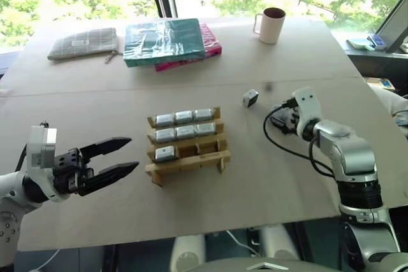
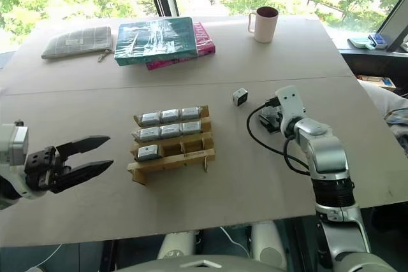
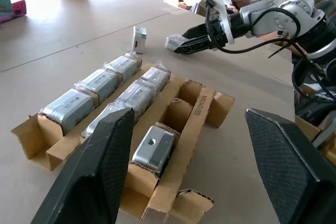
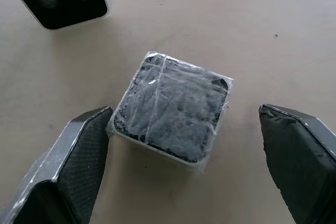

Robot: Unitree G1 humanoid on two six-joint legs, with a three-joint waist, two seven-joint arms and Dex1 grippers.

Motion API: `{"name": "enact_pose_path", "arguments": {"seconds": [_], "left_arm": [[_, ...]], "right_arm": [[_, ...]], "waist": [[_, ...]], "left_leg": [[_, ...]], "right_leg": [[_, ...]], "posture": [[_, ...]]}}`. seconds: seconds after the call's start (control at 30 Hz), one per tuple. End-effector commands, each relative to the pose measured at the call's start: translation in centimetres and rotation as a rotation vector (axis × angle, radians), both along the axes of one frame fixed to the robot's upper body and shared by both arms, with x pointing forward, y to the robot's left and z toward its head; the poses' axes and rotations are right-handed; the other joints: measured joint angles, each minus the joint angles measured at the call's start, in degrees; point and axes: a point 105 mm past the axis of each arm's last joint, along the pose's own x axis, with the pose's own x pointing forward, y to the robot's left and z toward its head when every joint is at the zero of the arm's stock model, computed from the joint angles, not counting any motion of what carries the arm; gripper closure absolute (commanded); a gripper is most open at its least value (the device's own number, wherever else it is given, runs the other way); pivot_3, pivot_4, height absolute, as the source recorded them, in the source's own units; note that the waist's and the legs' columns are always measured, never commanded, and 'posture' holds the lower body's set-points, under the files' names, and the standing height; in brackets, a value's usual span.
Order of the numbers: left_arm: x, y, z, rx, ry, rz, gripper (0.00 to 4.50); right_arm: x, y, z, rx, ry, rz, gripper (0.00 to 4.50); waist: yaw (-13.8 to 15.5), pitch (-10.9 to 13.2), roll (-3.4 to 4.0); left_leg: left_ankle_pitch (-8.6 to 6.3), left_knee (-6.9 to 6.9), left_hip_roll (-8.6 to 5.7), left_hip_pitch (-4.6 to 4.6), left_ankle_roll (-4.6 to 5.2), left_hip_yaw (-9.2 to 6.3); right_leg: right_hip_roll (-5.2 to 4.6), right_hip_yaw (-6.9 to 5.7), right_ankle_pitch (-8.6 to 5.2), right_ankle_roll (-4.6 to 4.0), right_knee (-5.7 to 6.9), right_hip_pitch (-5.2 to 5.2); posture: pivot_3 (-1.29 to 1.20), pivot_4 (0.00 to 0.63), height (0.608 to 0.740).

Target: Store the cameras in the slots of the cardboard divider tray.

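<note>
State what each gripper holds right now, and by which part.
Nothing is held. The left gripper hangs open beside the cardboard divider tray; the right gripper has open jaws either side of a wrapped camera on the table, not closed on it.

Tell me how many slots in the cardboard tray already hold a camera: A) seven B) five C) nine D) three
A: the cardboard tray shows three cameras in its far row, three in the middle row, and one camera at the left of the near row, with two slots open.
</note>
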Motion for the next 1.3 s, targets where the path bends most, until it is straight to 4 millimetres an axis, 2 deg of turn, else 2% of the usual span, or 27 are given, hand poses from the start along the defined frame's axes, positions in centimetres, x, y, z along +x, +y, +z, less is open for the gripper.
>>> {"name": "enact_pose_path", "arguments": {"seconds": [0.03,0.07,0.1,0.13,0.17,0.3,0.4,0.47,0.53,0.63,0.8,0.87,1.07,1.1,1.2,1.27,1.3], "left_arm": [[-0.4,-0.9,1.1,0.039,-0.051,-0.083,0.95],[-0.3,-1.3,1.5,0.037,-0.061,-0.100,0.95],[-0.3,-1.5,1.9,0.034,-0.068,-0.113,0.95],[-0.3,-1.9,2.2,0.030,-0.075,-0.132,0.95],[-0.2,-2.3,2.6,0.027,-0.082,-0.153,0.95],[0.0,-4.2,3.8,-0.010,-0.096,-0.207,0.95],[1.4,-6.5,5.1,-0.114,-0.081,-0.151,0.95],[2.6,-8.3,5.2,-0.139,0.004,-0.097,0.95],[3.7,-9.6,4.7,-0.122,0.098,-0.044,0.95],[5.7,-12.7,4.9,-0.196,0.244,-0.086,0.95],[8.0,-15.2,5.3,-0.237,0.362,-0.111,0.95],[8.3,-15.9,5.7,-0.270,0.397,-0.137,0.95],[8.5,-17.2,4.7,-0.249,0.450,-0.165,0.95],[8.5,-17.3,4.6,-0.243,0.452,-0.169,1.46],[8.6,-17.4,4.9,-0.264,0.453,-0.177,2.50],[8.7,-17.2,5.1,-0.270,0.447,-0.172,3.50],[8.7,-17.0,5.3,-0.269,0.444,-0.174,3.65]], "right_arm": [[0.4,-0.6,0.8,0.012,-0.035,-0.029,0.84],[0.4,-0.6,0.9,0.010,-0.042,-0.031,1.23],[0.4,-0.7,0.9,0.008,-0.046,-0.031,1.82],[0.4,-0.8,1.0,0.002,-0.052,-0.029,2.10],[0.3,-0.9,1.1,-0.011,-0.069,-0.020,2.59],[-0.7,-0.3,2.9,-0.114,-0.216,0.099,2.60],[-3.1,2.1,6.0,-0.200,-0.433,0.339,2.60],[-5.1,3.8,7.8,-0.225,-0.538,0.482,2.60],[-6.5,5.0,8.7,-0.283,-0.616,0.592,2.60],[-8.6,7.0,9.7,-0.408,-0.738,0.782,2.60],[-9.1,8.1,10.7,-0.456,-0.804,0.892,2.60],[-9.3,8.6,10.9,-0.475,-0.828,0.922,2.60],[-9.6,9.7,11.8,-0.479,-0.890,0.942,2.60],[-9.7,9.8,12.0,-0.477,-0.897,0.943,2.60],[-9.8,10.0,12.1,-0.453,-0.882,0.955,2.60],[-9.8,10.0,12.0,-0.427,-0.857,0.963,2.60],[-9.8,9.9,12.0,-0.413,-0.848,0.965,1.58]], "waist": [[0.0,0.0,0.00],[0.0,0.0,0.02],[0.0,0.0,0.02],[0.1,0.0,0.01],[0.1,0.0,0.02],[0.1,0.0,0.07],[0.2,0.1,0.10],[0.0,0.0,0.07],[-0.3,0.0,0.04],[0.2,0.0,0.00],[0.4,0.0,-0.02],[0.2,0.0,-0.02],[0.2,0.0,-0.02],[0.3,0.0,-0.02],[0.4,0.0,-0.02],[0.5,0.0,-0.02],[0.5,0.0,-0.02]], "left_leg": [[0.00,0.00,0.00,0.00,0.00,0.00],[0.00,0.00,0.00,0.00,0.00,0.00],[0.00,0.00,0.00,0.01,0.00,0.00],[0.00,0.00,0.00,0.01,0.00,-0.01],[0.00,0.01,0.01,0.01,0.00,-0.03],[0.00,0.01,-0.01,0.00,0.00,0.01],[0.00,-0.03,-0.01,-0.03,0.00,0.01],[0.00,-0.03,0.01,0.01,0.00,-0.01],[0.00,-0.03,0.04,0.07,0.00,-0.02],[0.00,0.04,0.02,0.17,0.00,-0.28],[0.02,0.22,-0.29,0.20,0.01,-0.73],[0.01,0.22,-0.31,0.23,0.01,-0.73],[0.01,0.08,-0.32,0.19,0.00,-0.81],[0.01,0.08,-0.32,0.18,0.00,-0.82],[0.01,0.13,-0.32,0.18,0.00,-0.82],[0.02,0.16,-0.33,0.18,0.00,-0.82],[0.02,0.17,-0.33,0.19,0.00,-0.82]], "right_leg": [[0.00,0.00,0.00,0.00,0.00,0.00],[0.01,0.00,0.00,0.00,0.00,0.00],[0.01,0.01,-0.01,0.01,0.00,0.00],[0.01,0.01,-0.03,0.05,0.01,0.00],[0.03,0.01,-0.08,0.13,0.01,0.00],[0.03,0.08,-0.09,0.16,-0.02,0.00],[0.05,0.12,-0.11,0.19,-0.05,-0.01],[0.13,0.16,-0.11,0.25,-0.04,0.00],[0.24,0.27,0.01,0.47,-0.03,0.00],[0.52,0.43,0.01,0.45,0.09,0.10],[0.72,0.72,-0.11,0.25,0.04,0.36],[0.72,0.77,-0.10,0.25,-0.02,0.42],[0.76,0.75,0.15,0.27,-0.04,0.38],[0.76,0.75,0.15,0.27,-0.04,0.38],[0.76,0.75,0.14,0.25,-0.04,0.39],[0.76,0.75,0.11,0.20,-0.04,0.40],[0.76,0.75,0.07,0.14,-0.03,0.42]], "posture": [[0.00,0.150,0.740],[0.00,0.150,0.740],[0.00,0.150,0.740],[0.00,0.150,0.740],[0.00,0.150,0.740],[0.00,0.150,0.740],[0.00,0.150,0.740],[0.00,0.150,0.740],[0.00,0.150,0.740],[0.00,0.150,0.740],[0.00,0.150,0.740],[0.00,0.150,0.740],[0.00,0.150,0.740],[0.00,0.150,0.740],[0.00,0.150,0.740],[0.00,0.150,0.740],[0.00,0.150,0.740]]}}
